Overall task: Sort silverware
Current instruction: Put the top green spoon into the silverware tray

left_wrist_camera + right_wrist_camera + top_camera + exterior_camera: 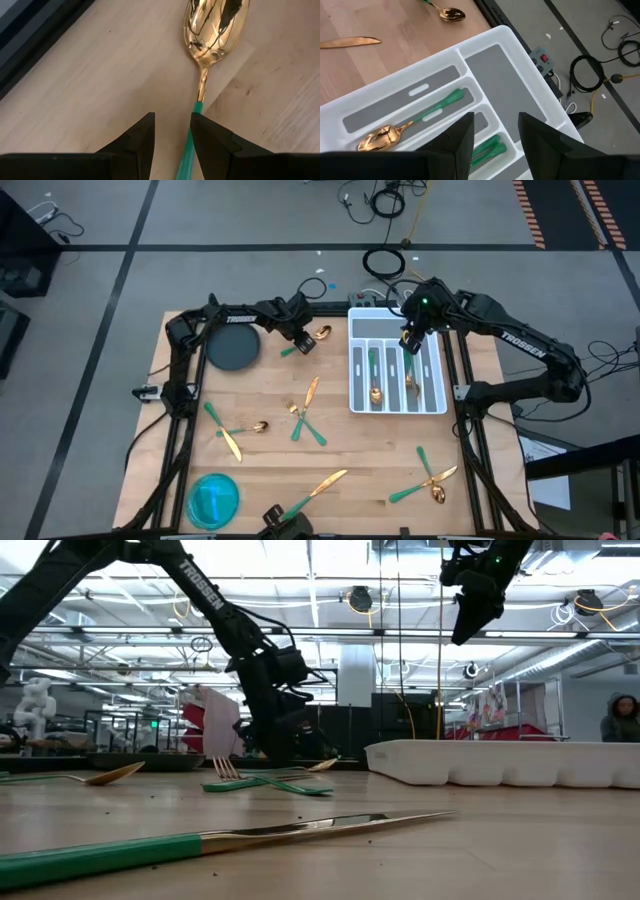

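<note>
Two tools gape empty: left tool [172, 142] at a spoon [212, 30]; right tool [495, 142] above the tray [520, 50].

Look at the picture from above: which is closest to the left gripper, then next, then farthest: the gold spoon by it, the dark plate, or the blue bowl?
1. The gold spoon, right beside the left gripper, on the tray's side of it.
2. The dark plate, at the table's far left.
3. The blue bowl, at the near left corner.

Gold-headed, green-handled silverware [306, 420], white tray [396, 405], blue bowl [214, 499], pale wood table [360, 460].
</note>
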`<act>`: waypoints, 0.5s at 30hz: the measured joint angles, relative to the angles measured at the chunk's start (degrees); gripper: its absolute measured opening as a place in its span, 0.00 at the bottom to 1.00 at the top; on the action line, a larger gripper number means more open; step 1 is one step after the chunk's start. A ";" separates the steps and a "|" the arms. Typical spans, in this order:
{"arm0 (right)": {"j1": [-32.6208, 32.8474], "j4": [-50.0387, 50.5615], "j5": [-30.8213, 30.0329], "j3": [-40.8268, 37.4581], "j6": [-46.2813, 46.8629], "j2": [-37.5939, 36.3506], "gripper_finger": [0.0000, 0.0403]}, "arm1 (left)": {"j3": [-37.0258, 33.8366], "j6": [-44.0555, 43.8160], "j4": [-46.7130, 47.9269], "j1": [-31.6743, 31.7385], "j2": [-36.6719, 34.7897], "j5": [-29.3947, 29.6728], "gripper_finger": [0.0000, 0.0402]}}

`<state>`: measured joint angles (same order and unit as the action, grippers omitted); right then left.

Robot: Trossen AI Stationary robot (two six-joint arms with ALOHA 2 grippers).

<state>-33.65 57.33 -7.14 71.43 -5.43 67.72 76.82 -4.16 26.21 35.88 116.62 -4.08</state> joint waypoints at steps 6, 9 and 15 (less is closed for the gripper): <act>0.00 0.07 0.02 -0.01 0.27 0.00 0.36 | 0.80 -1.03 0.24 -0.01 -1.15 -0.13 0.33; 0.00 0.26 1.09 -0.01 0.29 0.00 0.36 | 2.27 -1.05 0.31 0.06 -1.27 -0.45 0.34; 0.00 0.17 1.49 -0.01 0.48 0.00 0.36 | 5.85 -1.21 -0.25 -1.07 -1.31 -0.60 0.34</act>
<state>-33.64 57.49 -5.65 71.42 -4.96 67.72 82.66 -5.38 25.97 34.81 115.31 -4.68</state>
